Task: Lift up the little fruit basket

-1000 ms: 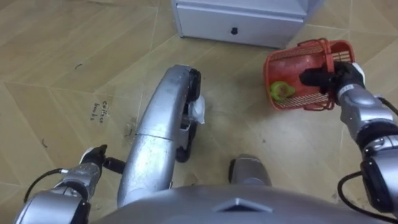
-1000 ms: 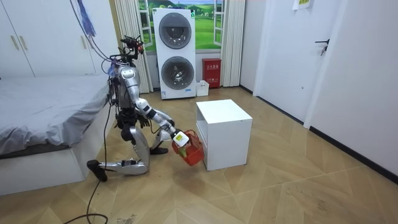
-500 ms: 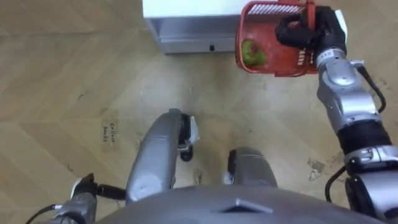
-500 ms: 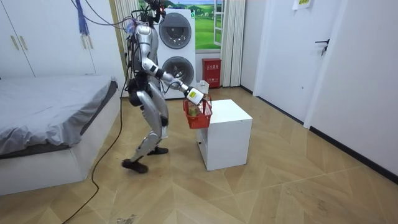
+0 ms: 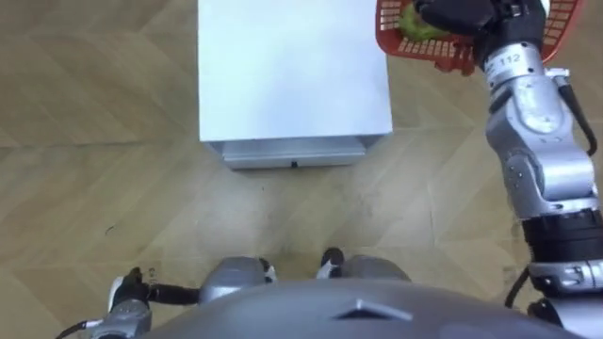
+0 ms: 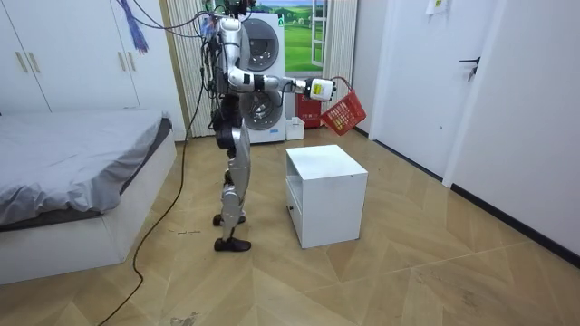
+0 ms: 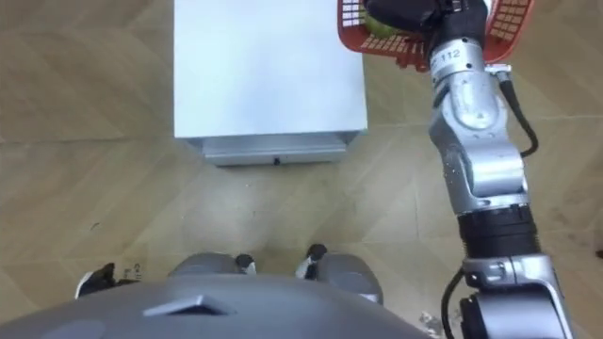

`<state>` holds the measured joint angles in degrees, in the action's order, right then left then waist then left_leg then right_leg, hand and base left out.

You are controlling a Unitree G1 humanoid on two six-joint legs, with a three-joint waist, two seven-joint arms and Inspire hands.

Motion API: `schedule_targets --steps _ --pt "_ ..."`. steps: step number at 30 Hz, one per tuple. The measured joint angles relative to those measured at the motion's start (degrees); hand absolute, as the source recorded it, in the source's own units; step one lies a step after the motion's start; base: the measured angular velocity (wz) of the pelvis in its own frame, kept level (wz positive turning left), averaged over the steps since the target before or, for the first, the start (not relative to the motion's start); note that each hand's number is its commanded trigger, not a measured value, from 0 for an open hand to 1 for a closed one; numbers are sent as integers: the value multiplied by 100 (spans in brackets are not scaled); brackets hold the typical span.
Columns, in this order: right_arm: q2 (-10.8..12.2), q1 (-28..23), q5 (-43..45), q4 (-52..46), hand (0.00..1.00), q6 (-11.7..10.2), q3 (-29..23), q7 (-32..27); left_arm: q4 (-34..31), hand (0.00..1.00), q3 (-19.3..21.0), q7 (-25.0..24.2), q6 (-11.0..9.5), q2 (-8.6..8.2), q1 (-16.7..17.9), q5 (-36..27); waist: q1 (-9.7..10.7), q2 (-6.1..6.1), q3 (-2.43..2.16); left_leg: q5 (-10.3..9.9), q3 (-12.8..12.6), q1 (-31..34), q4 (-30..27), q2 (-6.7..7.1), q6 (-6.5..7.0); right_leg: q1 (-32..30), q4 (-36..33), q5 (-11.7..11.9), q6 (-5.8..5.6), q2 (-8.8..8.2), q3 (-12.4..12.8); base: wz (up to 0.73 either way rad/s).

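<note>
- Herringbone wood flooring runs under the robot, which stands upright in a bedroom. A bed (image 6: 72, 172) is on the room view's left, stacked washing machines (image 6: 263, 72) are behind it, and a white cabinet (image 5: 292, 75) is just ahead of its feet.
- The fruit basket (image 5: 563, 21) is off the floor. It is held out at about elbow level on the bent right arm, and it hangs tilted past the cabinet's far right corner, well apart from its top.
- The right hand (image 5: 466, 14) has its dark fingers (image 5: 443, 11) curled tight on the basket. Whether they wrap the handle or the rim cannot be told.
- The red mesh spreads to both sides of the fingers and beyond them. A green fruit (image 5: 413, 26) lies inside, just beside the fingers.
- The left hand (image 5: 127, 287) hangs low at the robot's side, idle and open.
- Judging by this, the lift looks still under way, and the step in hand is moving the load quickly.
- To do that well, the grasp should stay firm and the wrist should roll to level the basket, since the tilt could let the fruit roll towards the low edge.
- Drawing the hand in nearer the body would likely ease the strain of the reach.
- Any lowering should stay clear of the cabinet's corner.
</note>
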<state>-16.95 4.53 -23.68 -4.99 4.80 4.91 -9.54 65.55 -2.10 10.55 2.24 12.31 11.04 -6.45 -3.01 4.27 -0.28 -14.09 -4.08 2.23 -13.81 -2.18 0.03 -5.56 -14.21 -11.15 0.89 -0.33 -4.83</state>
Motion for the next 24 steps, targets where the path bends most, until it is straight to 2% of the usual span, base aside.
schedule_targets --steps 1,2,3,4,5,6,7,8,9,10,11,12,13,15,17,19,24 --pt "4 -30 -91 -140 100 -3 2 -32 -65 0 17 -19 21 -10 65 38 32 70 21 -4 -23 70 -310 5 -9 201 95 34 45 -14 140 30" --pt "15 -30 -120 -152 100 -8 2 -44 -91 0 18 -35 34 -3 74 59 65 152 57 -87 -61 230 -557 67 -43 323 174 36 46 -70 390 70" --pt "-38 -40 -175 -232 100 -7 -58 -100 -177 0 10 -98 69 -24 38 141 166 240 34 -56 -57 620 -321 248 6 401 239 37 45 -156 796 88" --pt "-107 -26 -208 -287 100 -3 -193 -132 -344 0 -36 -138 132 -57 -50 245 82 224 15 631 -68 1004 137 321 225 361 218 -6 -25 -167 862 63" --pt "-77 -17 -183 -264 100 14 -182 -142 -385 0 -39 -143 151 -42 -49 319 -28 286 -12 719 -240 1015 35 285 276 354 196 -62 -131 -186 865 6" --pt "-69 -20 -155 -266 100 46 -136 -66 -365 0 -38 -136 190 -72 -61 408 -220 277 -11 736 -318 884 52 289 289 365 229 -87 -277 -219 629 -34" --pt "-66 -20 -162 -279 100 40 -121 32 -362 0 -37 -135 260 -103 -64 465 -343 193 39 736 -159 736 53 273 289 397 316 -105 -294 -166 364 -29" --pt "-67 -21 -166 -284 100 35 -118 46 -361 0 -33 -135 285 -111 -63 494 -387 148 50 735 -9 663 61 251 287 358 396 -94 -260 -131 284 -28" --pt "-73 -25 -156 -320 100 32 -111 38 -358 0 15 -135 313 -113 -52 497 -442 76 66 729 177 508 120 199 276 174 553 77 -138 -68 137 -24" --pt "-87 -40 -133 -405 100 28 -106 18 -358 0 114 -128 336 -102 -27 497 -457 49 99 686 125 338 201 230 205 -12 669 636 -32 -105 50 -7" --pt "-112 -83 -130 -415 100 14 -105 15 -325 0 145 -118 353 -121 -17 495 -395 -30 90 650 138 224 263 215 159 -13 499 594 24 -111 -118 4" --pt "-151 -118 -167 -414 100 13 -103 2 -324 0 186 -113 367 -146 12 492 -354 -104 39 656 73 39 415 177 145 94 442 592 21 -89 -168 -7" --pt "-170 -110 -199 -418 100 13 -102 27 -346 0 229 -112 367 -148 13 493 -373 -128 39 658 34 -64 489 144 139 154 459 591 33 -51 -172 -21" --pt "-167 -110 -201 -421 100 13 -69 44 -358 0 317 -105 368 -149 11 503 -336 -125 41 654 11 -96 527 104 133 168 454 590 47 -10 -179 -10" --pt "-165 -110 -199 -422 100 20 -59 119 -370 0 316 -106 375 -170 9 514 -323 -104 45 607 -5 -100 527 72 64 158 453 589 67 35 -178 -2" --pt "-158 -110 -248 -422 100 30 12 244 -373 0 305 -102 434 -174 11 632 -332 -36 68 556 -42 -87 520 88 45 146 443 562 142 53 -187 -2" --pt "-118 -111 -506 -421 100 104 248 452 -363 0 297 -101 539 -163 140 960 -387 60 68 486 -53 -32 451 107 34 160 439 560 146 64 -180 -2"
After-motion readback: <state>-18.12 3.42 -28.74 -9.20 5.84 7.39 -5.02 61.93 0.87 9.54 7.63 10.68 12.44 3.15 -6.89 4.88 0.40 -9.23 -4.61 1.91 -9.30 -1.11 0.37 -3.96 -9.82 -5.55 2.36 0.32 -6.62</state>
